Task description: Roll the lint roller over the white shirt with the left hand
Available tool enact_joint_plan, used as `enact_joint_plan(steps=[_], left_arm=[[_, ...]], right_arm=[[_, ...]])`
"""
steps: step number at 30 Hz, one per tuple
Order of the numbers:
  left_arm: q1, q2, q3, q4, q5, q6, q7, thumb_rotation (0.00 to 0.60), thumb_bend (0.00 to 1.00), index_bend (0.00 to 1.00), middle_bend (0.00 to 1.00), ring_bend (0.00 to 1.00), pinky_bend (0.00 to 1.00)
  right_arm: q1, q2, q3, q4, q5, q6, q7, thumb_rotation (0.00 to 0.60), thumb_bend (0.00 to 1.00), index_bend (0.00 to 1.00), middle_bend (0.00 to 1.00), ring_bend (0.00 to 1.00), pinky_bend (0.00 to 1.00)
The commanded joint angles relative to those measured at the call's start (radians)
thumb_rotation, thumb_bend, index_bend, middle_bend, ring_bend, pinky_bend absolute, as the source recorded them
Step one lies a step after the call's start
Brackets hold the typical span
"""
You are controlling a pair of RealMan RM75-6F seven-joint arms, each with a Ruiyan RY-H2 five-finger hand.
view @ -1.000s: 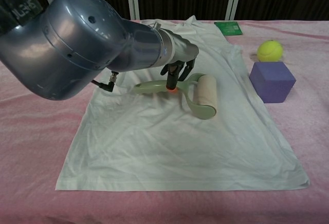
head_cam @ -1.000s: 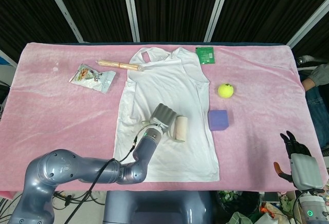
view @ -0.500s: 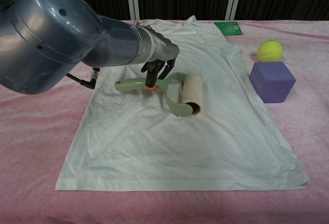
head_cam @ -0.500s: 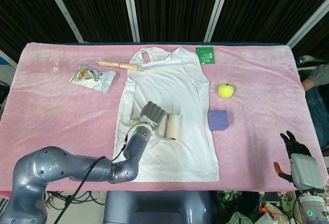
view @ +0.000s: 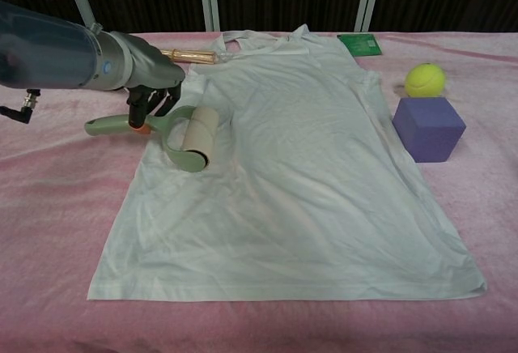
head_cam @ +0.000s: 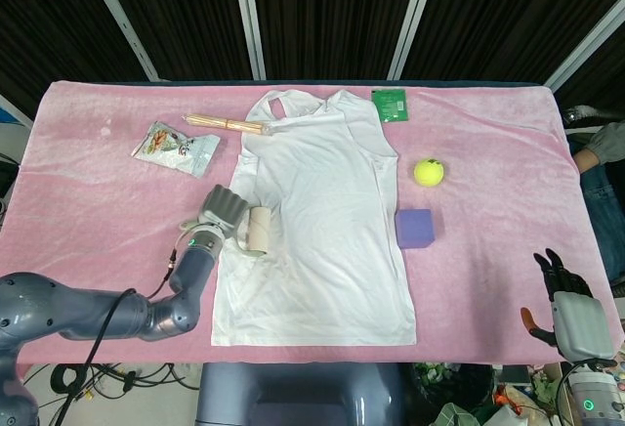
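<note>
Now the left hand (view: 150, 94) has its fingers curled around the pale-green plastic lint roller (view: 174, 130)'s handle, its light, stiff drum resting on the soft white cotton shirt (view: 299, 167)'s left edge; the handle is the best grip.

Robot test bench, lab or studio setting. Table (head_cam: 88, 221) draped in pink cloth, black pleated curtain (head_cam: 332, 11) with grey metal struts (head_cam: 251, 16) behind. Loose cables (head_cam: 107, 382) hang beneath the near left edge. Unrelated props scattered on the cloth.
</note>
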Motion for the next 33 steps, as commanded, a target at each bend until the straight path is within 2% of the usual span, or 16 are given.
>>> enact_joint_plan(steps=[1, 8, 13, 17, 22, 26, 29, 33], left_arm=[[0.036, 0.032, 0.026, -0.004, 0.041, -0.022, -0.042, 0.600, 0.57, 0.70, 0.67, 0.53, 0.70], [0.075, 0.064, 0.032, -0.002, 0.135, -0.048, -0.111, 0.600, 0.57, 0.70, 0.68, 0.54, 0.70], [0.117, 0.089, 0.010, -0.014, 0.272, -0.048, -0.207, 0.600, 0.57, 0.70, 0.68, 0.54, 0.70], [0.170, 0.150, -0.011, -0.062, 0.366, -0.023, -0.312, 0.600, 0.57, 0.70, 0.68, 0.54, 0.70], [0.262, 0.292, 0.021, -0.148, 0.526, -0.009, -0.433, 0.600, 0.57, 0.70, 0.68, 0.54, 0.70], [0.345, 0.367, 0.050, -0.160, 0.659, -0.007, -0.549, 0.600, 0.57, 0.70, 0.68, 0.54, 0.70], [0.400, 0.381, 0.067, -0.122, 0.753, -0.014, -0.637, 0.600, 0.57, 0.70, 0.68, 0.54, 0.70], [0.459, 0.355, 0.079, -0.051, 0.860, -0.024, -0.747, 0.600, 0.57, 0.70, 0.68, 0.54, 0.70]], right_arm=[[0.000, 0.000, 0.000, 0.000, 0.001, -0.001, -0.001, 0.600, 0.28, 0.04, 0.00, 0.15, 0.15], [0.001, -0.002, 0.001, 0.001, 0.004, -0.001, -0.004, 0.600, 0.28, 0.04, 0.00, 0.15, 0.15], [0.001, -0.002, 0.002, 0.003, 0.003, 0.001, -0.006, 0.600, 0.28, 0.04, 0.00, 0.15, 0.15], [0.001, -0.002, 0.000, 0.008, -0.003, 0.003, -0.012, 0.600, 0.28, 0.04, 0.00, 0.15, 0.15], [0.001, -0.003, 0.001, 0.010, -0.006, 0.008, -0.019, 0.600, 0.28, 0.04, 0.00, 0.15, 0.15], [0.000, -0.005, -0.001, 0.012, -0.013, 0.013, -0.028, 0.600, 0.28, 0.04, 0.00, 0.15, 0.15], [0.000, -0.006, -0.001, 0.012, -0.012, 0.014, -0.033, 0.600, 0.28, 0.04, 0.00, 0.15, 0.15], [0.000, -0.007, 0.001, 0.012, -0.009, 0.016, -0.035, 0.600, 0.28, 0.04, 0.00, 0.15, 0.15]])
